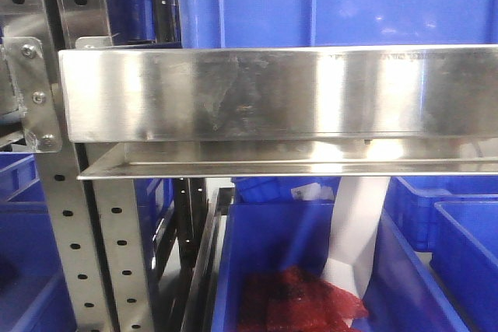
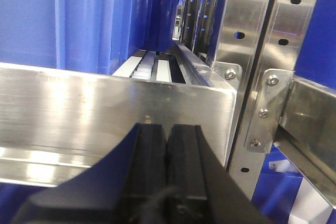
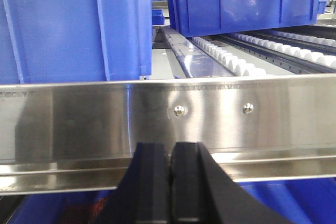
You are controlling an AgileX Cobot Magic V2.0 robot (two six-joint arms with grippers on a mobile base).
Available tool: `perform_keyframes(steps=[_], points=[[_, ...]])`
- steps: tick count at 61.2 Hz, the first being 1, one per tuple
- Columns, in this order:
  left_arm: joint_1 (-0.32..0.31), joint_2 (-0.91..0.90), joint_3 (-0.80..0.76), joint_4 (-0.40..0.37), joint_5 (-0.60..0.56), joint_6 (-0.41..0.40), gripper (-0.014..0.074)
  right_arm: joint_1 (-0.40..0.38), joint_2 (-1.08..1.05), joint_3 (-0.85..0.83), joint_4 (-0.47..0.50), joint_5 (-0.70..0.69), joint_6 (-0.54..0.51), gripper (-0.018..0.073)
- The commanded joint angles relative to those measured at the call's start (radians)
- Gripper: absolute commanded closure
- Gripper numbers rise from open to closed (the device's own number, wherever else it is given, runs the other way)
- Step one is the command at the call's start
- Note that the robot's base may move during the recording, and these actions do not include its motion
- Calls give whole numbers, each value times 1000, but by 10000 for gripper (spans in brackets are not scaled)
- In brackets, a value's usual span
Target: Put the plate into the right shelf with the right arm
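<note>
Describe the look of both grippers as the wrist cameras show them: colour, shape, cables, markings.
The left gripper has two matte black, blocky fingers with flat inner faces, widening into a black housing; a thin dark cable shows at its base. The right gripper looks the same: black, rectangular fingers flaring outward below. No markings or labels show on either; the arms themselves are out of view.

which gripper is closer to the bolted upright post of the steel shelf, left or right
Left. The left gripper faces the shelf lip right beside the upright post. The right gripper faces the lip's middle stretch; no post shows in its view.
</note>
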Motion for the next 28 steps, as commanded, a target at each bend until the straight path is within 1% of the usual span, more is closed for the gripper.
perform_keyframes(steps=[1,28], points=[[-2,-8,5,0,-89,-6,643,-7,-13,-4,-3,-85,-10,503],[-2,-8,5,0,-89,-6,643,-7,-13,-4,-3,-85,-10,503]])
